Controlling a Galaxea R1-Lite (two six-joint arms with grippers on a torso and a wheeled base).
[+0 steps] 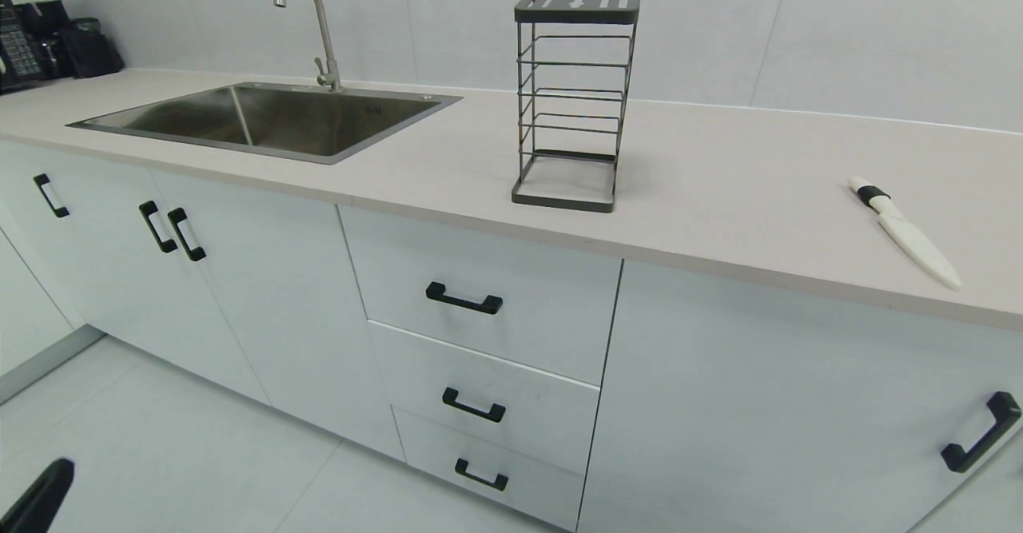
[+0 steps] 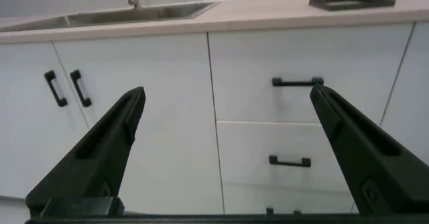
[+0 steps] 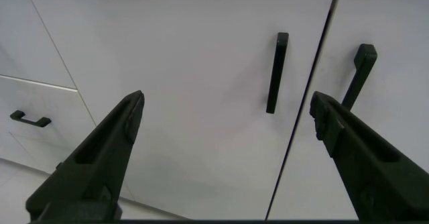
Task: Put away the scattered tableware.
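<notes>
lying on the tabletop [image 1: 719,173], the white knife [image 1: 903,232] rests well right of the wire rack [image 1: 574,101], outside it; left end effector [image 2: 228,93] and right end effector [image 3: 228,98] both gape wide.

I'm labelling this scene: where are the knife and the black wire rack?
knife [image 1: 903,233], head view, on its white blade.
black wire rack [image 1: 575,16], head view, on the front edge of its slotted top.

Right gripper [image 3: 226,98] held with fingers spread wide, nothing gripped between. White cabinet doors [image 3: 188,43] faced ahead. Black bar handle [image 3: 276,73] and second handle [image 3: 360,70] set on either side of door seam. Small drawer handle [image 3: 27,120] seen farther off.
</notes>
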